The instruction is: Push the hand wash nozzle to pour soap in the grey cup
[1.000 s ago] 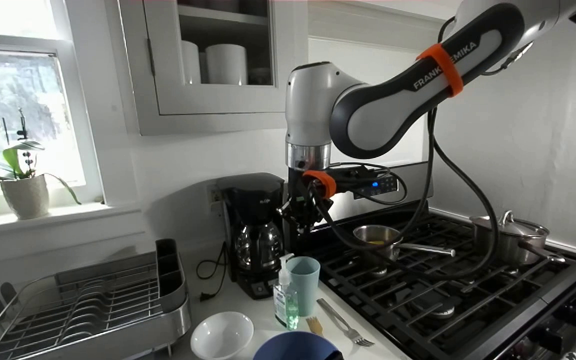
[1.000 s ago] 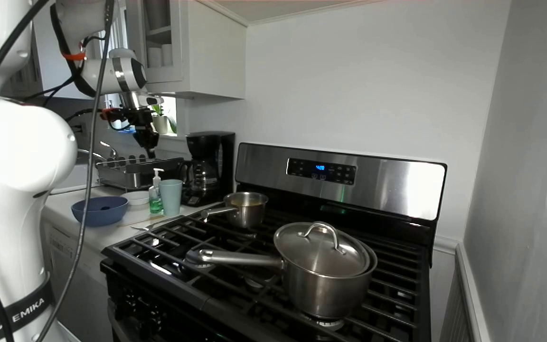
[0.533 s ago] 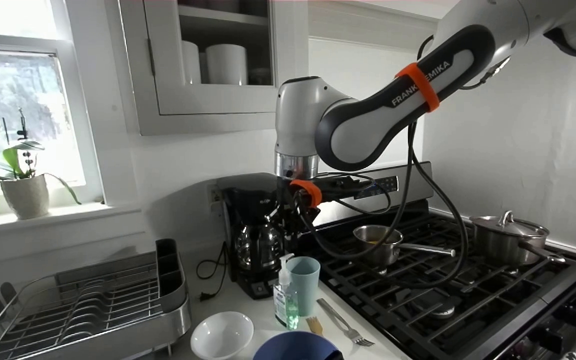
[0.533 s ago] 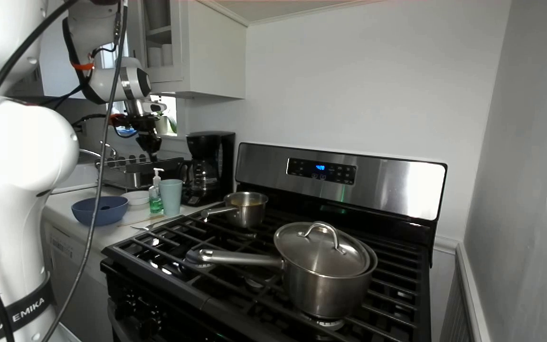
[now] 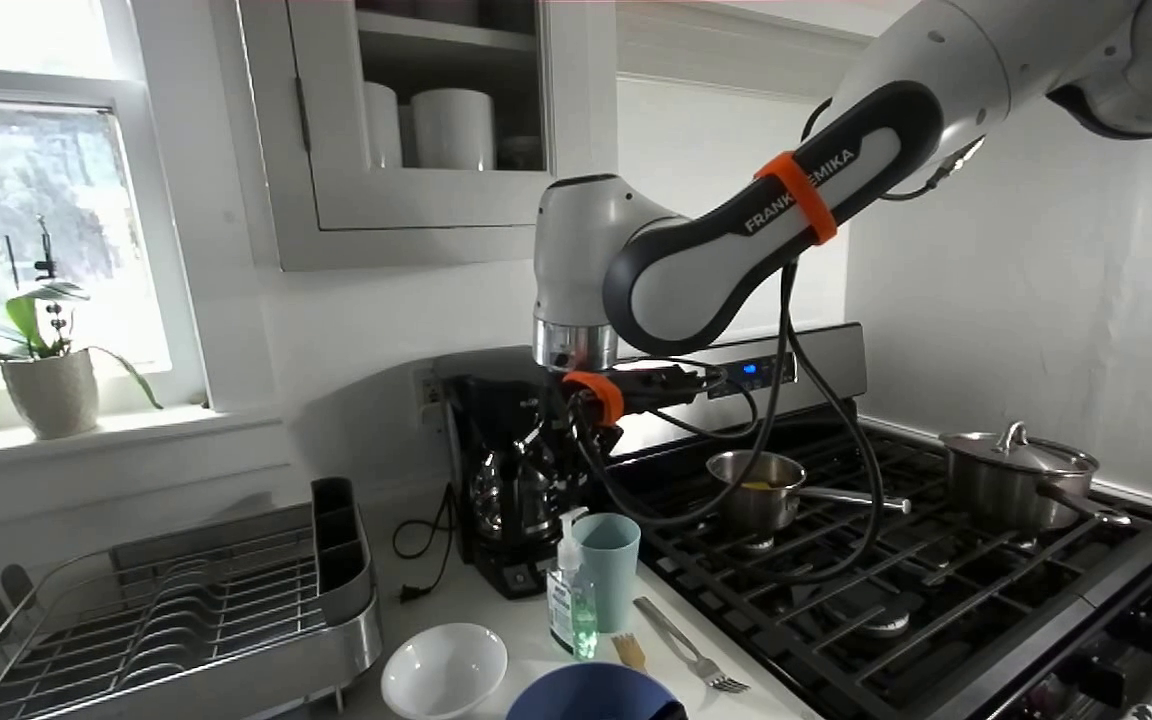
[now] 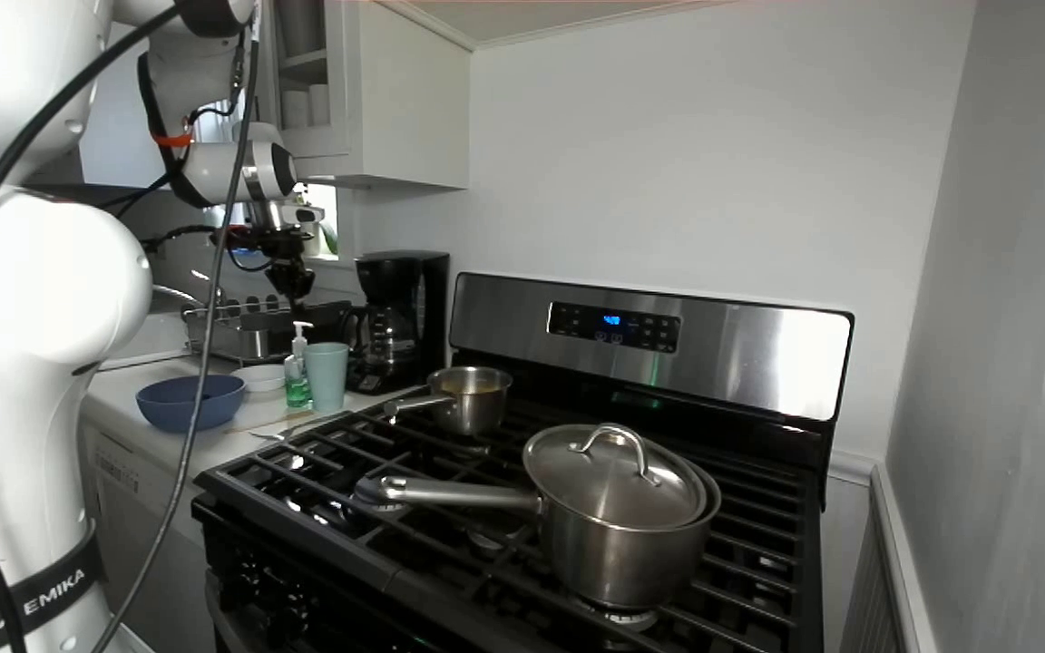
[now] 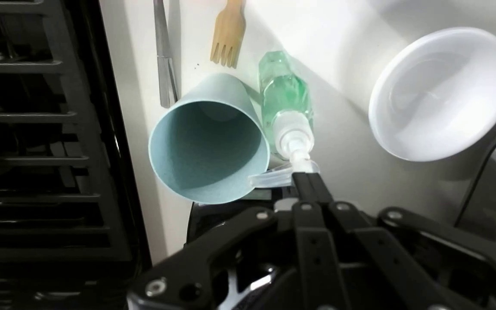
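The hand wash bottle (image 7: 283,97) holds green soap and stands upright beside the cup; it also shows in both exterior views (image 5: 564,612) (image 6: 297,383). Its clear nozzle (image 7: 272,176) points over the rim of the cup. The pale grey-green cup (image 7: 207,146) stands upright with its mouth open, in both exterior views too (image 5: 613,575) (image 6: 328,381). My gripper (image 7: 307,175) is shut, its fingertips together with nothing between them. In an exterior view the gripper (image 6: 296,299) points down just above the nozzle. I cannot tell whether the tips touch it.
A black coffee maker (image 6: 395,272) stands behind the bottle. A white bowl (image 7: 437,99) and a dark blue bowl (image 6: 191,404) are nearby. A metal fork (image 5: 681,640) and a wooden fork (image 7: 228,34) lie on the counter. The stove (image 5: 876,560) with pots and a dish rack (image 5: 186,610) flank it.
The arm has moved down, and leftward in one exterior view, bringing the gripper closer to the top of the nozzle. The bottle, cup and bowls have not moved.
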Controlling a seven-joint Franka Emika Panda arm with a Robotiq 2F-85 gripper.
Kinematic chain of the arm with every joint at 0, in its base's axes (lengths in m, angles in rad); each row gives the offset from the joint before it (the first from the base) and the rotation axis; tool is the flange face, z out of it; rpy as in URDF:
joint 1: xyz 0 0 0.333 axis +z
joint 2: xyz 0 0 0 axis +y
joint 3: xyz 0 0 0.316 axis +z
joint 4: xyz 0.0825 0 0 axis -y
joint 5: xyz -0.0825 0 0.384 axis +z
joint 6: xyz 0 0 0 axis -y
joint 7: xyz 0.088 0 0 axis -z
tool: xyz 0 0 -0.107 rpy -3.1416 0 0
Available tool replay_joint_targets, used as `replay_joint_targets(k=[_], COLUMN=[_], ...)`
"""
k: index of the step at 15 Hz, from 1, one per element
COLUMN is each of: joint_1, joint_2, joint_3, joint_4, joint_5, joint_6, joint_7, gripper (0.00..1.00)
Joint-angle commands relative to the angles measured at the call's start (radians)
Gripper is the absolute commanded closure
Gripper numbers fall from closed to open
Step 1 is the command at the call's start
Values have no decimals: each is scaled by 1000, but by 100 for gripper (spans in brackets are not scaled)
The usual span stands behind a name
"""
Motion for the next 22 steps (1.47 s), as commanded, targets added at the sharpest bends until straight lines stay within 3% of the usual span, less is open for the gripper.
replay_joint_targets(k=[1, 22], joint_1=[24, 27], joint_2=[40, 63], joint_3=[-19, -44], joint_4=[57, 90], joint_5=[52, 125], joint_6=[-21, -76], joint_7=[-45, -88], gripper=[100, 100])
